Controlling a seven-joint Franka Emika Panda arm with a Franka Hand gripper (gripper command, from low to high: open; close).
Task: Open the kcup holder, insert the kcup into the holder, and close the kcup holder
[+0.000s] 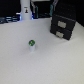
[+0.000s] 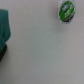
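Note:
The kcup (image 1: 31, 44) is a tiny white pod with a green top, standing alone on the white table in the middle of the exterior view. It also shows in the wrist view (image 2: 65, 10), small and well apart from the camera. The kcup holder (image 1: 63, 25) is a black box with pale grey handles on its front, at the exterior view's right rear; its drawers look shut. A blurred teal shape (image 2: 4, 27) with a dark part under it fills one edge of the wrist view. My gripper's fingertips show in both views; that teal shape is one of them.
A tall white bottle-shaped object (image 1: 25, 11) stands at the rear on the exterior view's left, with dark clutter behind it. The white table (image 1: 45, 62) spreads between the kcup and the holder.

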